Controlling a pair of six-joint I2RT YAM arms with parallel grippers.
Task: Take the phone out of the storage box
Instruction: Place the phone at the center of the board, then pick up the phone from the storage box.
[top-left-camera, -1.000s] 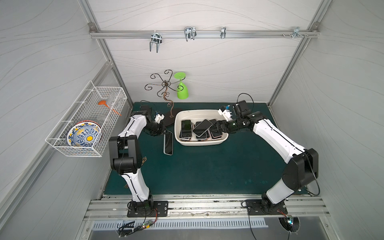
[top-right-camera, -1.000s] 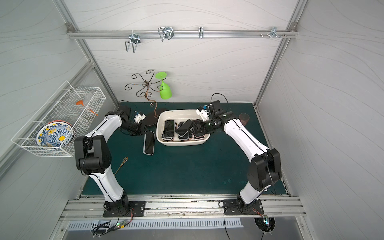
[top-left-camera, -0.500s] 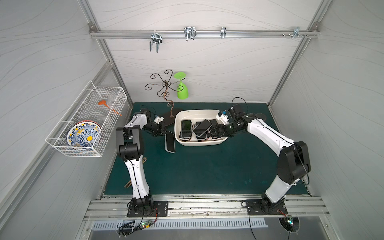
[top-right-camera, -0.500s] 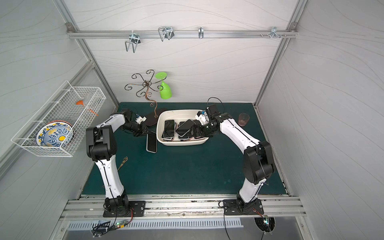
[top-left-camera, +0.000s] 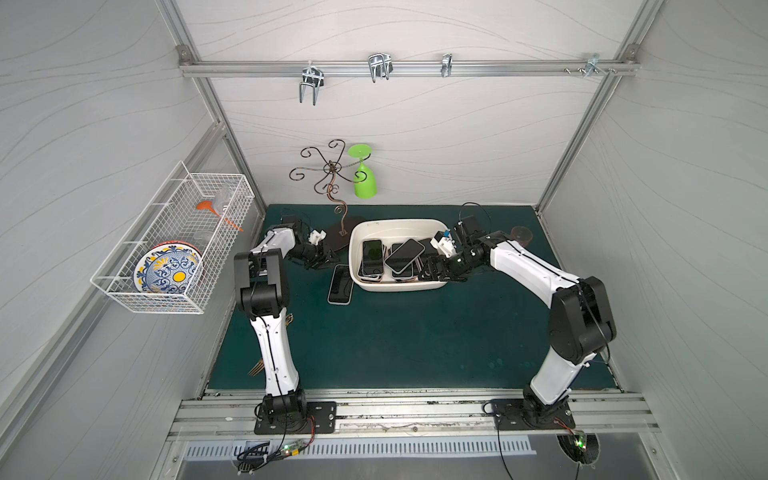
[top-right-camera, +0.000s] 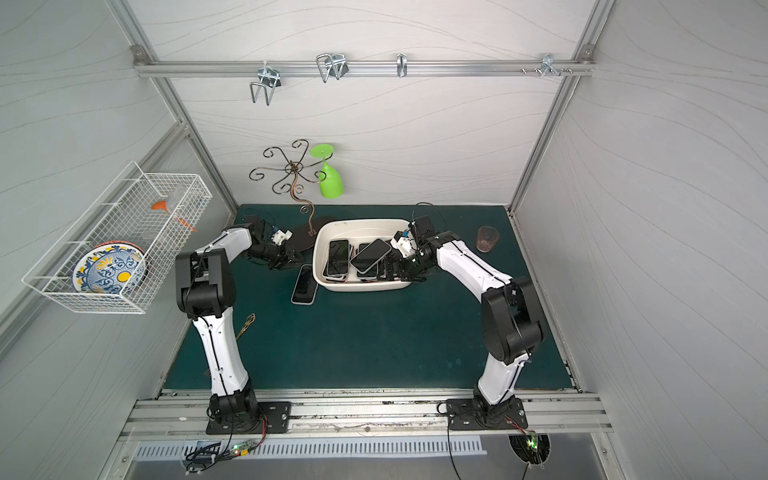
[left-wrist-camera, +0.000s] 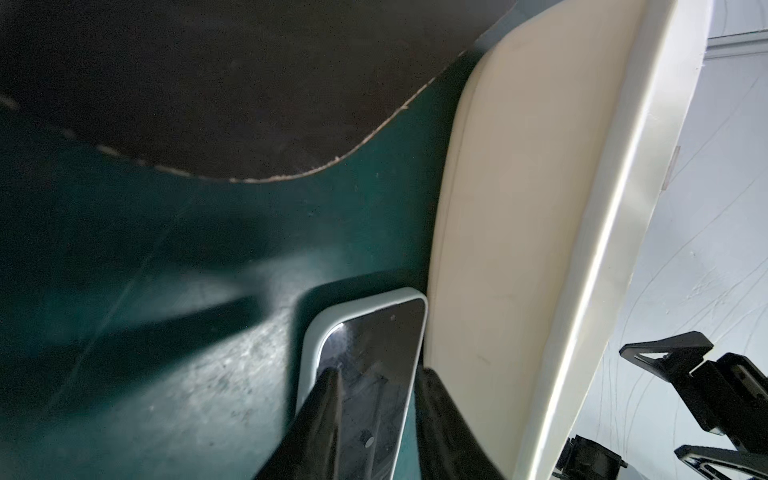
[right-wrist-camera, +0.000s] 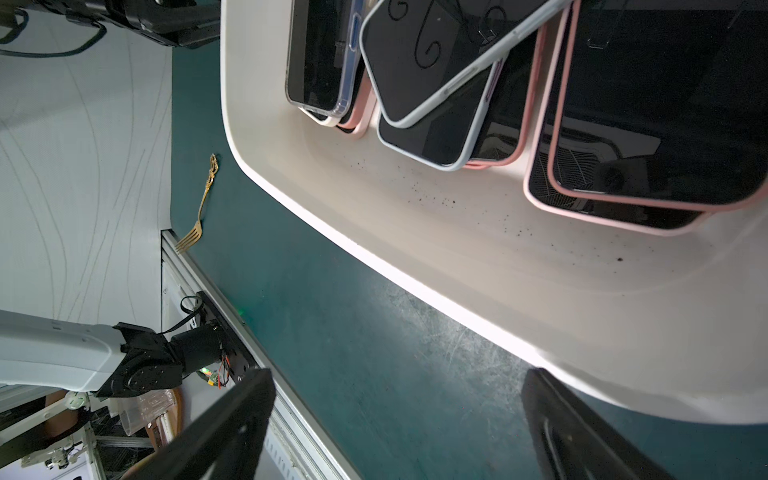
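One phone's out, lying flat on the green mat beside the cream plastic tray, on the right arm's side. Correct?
Wrong side. The pale-cased phone lies flat on the green mat beside the cream plastic tray on the left arm's side, as both top views show.

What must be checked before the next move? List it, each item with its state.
1. The phone out of the storage box: ok, flat on the mat beside it.
2. The left claw released: ok, jaws apart.
3. The left claw clear of the phone: not ok, fingers straddle its end.
4. The right claw open: ok, wide, by the box's rim.
5. The topmost phone in the box unobstructed: ok, slanted across the others.
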